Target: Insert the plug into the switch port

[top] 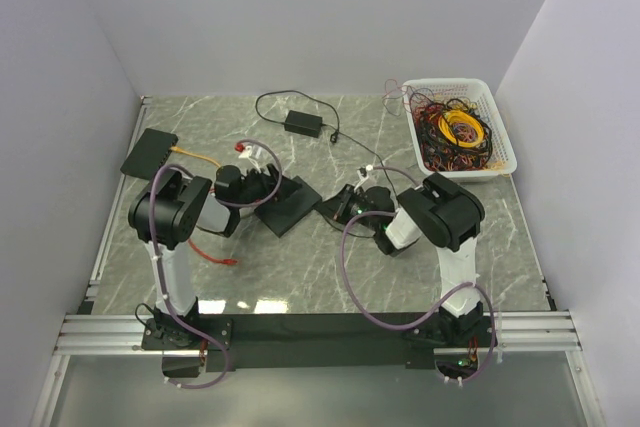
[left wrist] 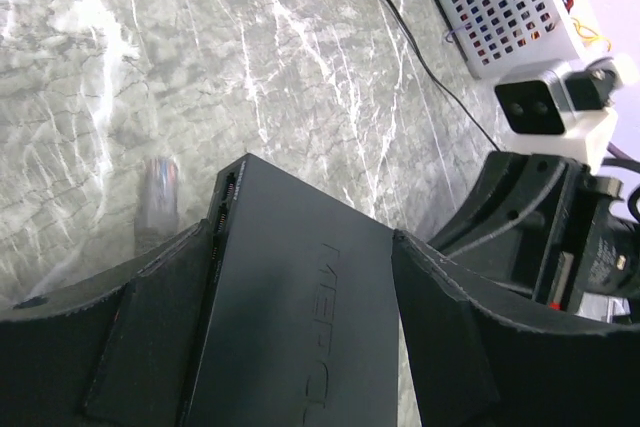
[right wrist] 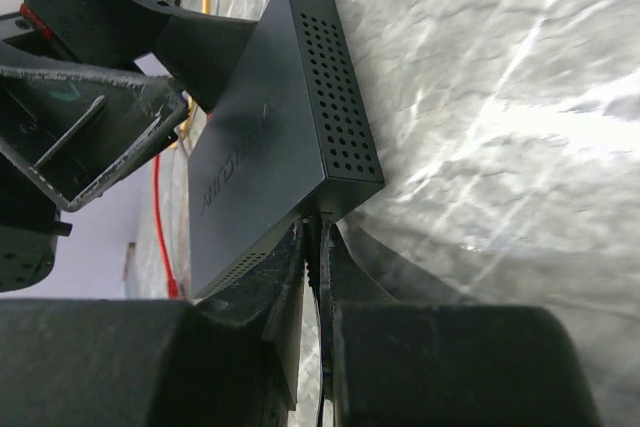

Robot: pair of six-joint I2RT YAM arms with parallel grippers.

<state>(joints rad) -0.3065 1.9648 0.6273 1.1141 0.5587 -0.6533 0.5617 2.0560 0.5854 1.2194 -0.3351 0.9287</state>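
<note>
The switch [right wrist: 270, 137] is seen lying flat on the marble table [top: 300, 277], near its middle, between the two arms. It is clamped across its width by the left gripper [left wrist: 295, 257], whose jaws are spread wide with one pad pressed against each long side. The right gripper [right wrist: 320, 257] is brought up to the opposite end of the switch, its jaws drawn narrow and pinched on the plug [right wrist: 320, 219], which is held against the switch's end face just below the perforated side. Whether the plug is seated in a port cannot be told. A red cable [top: 210, 255] is laid on the table beside the left arm, and a white basket [top: 505, 137] of tangled cables is placed at the far right corner.
</note>
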